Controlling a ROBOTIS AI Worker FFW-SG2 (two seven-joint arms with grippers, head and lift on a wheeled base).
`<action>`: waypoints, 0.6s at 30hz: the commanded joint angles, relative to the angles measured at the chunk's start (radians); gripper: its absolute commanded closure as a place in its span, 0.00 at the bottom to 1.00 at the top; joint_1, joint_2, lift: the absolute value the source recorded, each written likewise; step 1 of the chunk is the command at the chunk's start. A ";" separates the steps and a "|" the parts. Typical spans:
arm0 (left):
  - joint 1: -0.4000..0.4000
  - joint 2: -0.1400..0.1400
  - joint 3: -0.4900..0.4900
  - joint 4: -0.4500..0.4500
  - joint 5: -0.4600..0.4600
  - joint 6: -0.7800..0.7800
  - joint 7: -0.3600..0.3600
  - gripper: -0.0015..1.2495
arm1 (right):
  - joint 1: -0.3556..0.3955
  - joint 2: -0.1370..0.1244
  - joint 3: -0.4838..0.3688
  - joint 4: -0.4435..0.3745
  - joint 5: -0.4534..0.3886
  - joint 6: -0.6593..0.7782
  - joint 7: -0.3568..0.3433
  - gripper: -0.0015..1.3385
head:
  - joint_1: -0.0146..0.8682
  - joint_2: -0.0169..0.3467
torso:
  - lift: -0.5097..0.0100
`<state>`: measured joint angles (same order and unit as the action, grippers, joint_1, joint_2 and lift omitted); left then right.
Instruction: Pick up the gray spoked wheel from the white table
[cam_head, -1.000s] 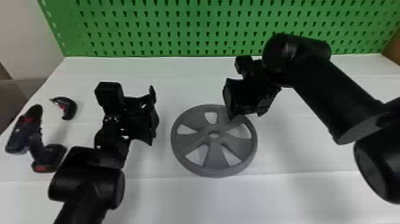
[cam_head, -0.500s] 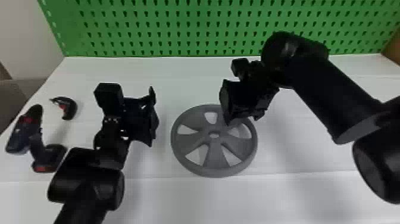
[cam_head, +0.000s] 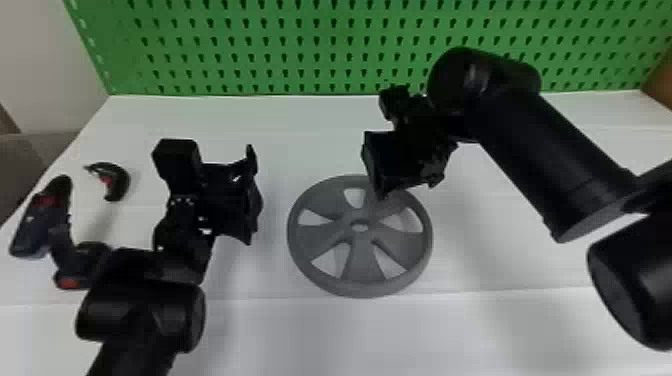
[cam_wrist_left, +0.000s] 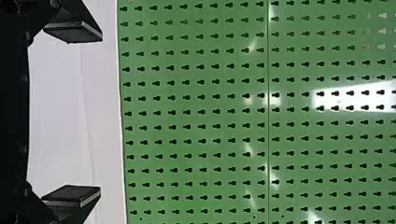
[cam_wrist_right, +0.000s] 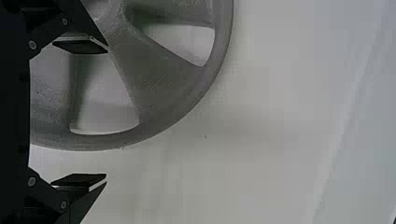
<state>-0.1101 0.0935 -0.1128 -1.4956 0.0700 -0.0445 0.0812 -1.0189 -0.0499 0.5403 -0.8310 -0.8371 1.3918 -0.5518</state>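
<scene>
Gray spoked wheel is on the white table. Right gripper above its rim, left gripper off beside it, both wide open, empty. Lining up, I guess; next, lower and pinch.

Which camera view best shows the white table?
The head view: the white table spreads widest there, reaching back to the green pegboard. The left wrist view shows a strip beside that pegboard; the right wrist view, a close stretch around the gray wheel.
</scene>
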 joint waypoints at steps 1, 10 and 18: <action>0.001 0.000 0.004 -0.003 -0.001 0.000 0.000 0.10 | 0.008 -0.010 -0.029 0.020 0.001 -0.002 0.001 0.23 | 0.89 0.14 | 0.77; 0.000 0.000 0.004 -0.003 -0.001 0.000 0.000 0.10 | 0.016 -0.022 -0.092 0.067 0.015 0.003 0.003 0.23 | 0.89 0.14 | 0.77; -0.002 0.000 -0.001 -0.008 -0.001 0.000 0.000 0.10 | 0.034 -0.033 -0.161 0.073 0.162 0.006 0.165 0.23 | 0.89 0.14 | 0.77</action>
<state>-0.1114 0.0935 -0.1103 -1.4990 0.0690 -0.0445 0.0809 -0.9945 -0.0777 0.4192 -0.7604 -0.7820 1.3951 -0.4796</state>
